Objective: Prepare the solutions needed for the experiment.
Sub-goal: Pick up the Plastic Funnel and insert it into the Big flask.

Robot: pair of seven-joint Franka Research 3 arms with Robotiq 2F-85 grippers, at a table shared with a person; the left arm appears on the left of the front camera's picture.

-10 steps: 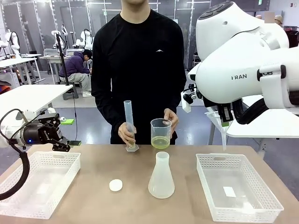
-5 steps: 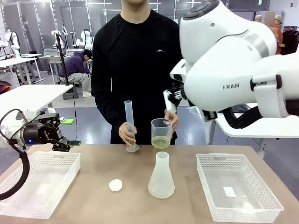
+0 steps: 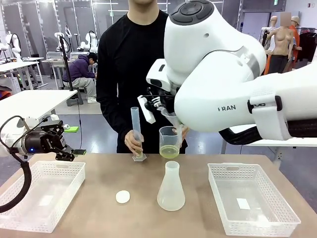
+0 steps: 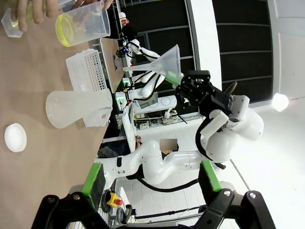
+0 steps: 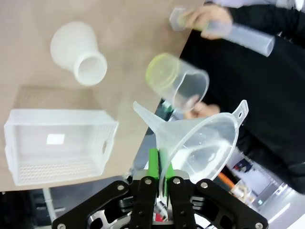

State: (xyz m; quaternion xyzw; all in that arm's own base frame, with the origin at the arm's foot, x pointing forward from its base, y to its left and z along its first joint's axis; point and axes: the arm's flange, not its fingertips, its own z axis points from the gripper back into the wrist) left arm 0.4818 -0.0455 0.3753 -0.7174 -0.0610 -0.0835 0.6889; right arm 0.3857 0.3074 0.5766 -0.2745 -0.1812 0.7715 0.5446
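A person's hand holds a clear beaker (image 3: 170,141) just above the table's far edge, with the pale yellow-green solution (image 3: 169,152) as a shallow layer in it. The other hand steadies a tall graduated cylinder (image 3: 135,130). A translucent conical flask (image 3: 171,187) stands upright mid-table and looks empty. My right gripper (image 5: 159,168) is shut on the rim of a clear funnel (image 5: 202,143). That funnel (image 3: 171,118) hangs above the beaker, behind the flask. My left gripper (image 3: 74,141) stands open over the left basket, holding nothing.
A white mesh basket (image 3: 49,165) sits at the table's left and another (image 3: 237,166) at the right with a small white slip inside. A white round cap (image 3: 123,197) lies left of the flask. The person stands close behind the far edge.
My right arm has swung left across the table, carrying the funnel from over the right side to above the beaker. The left arm, flask and the person's hands have stayed put.
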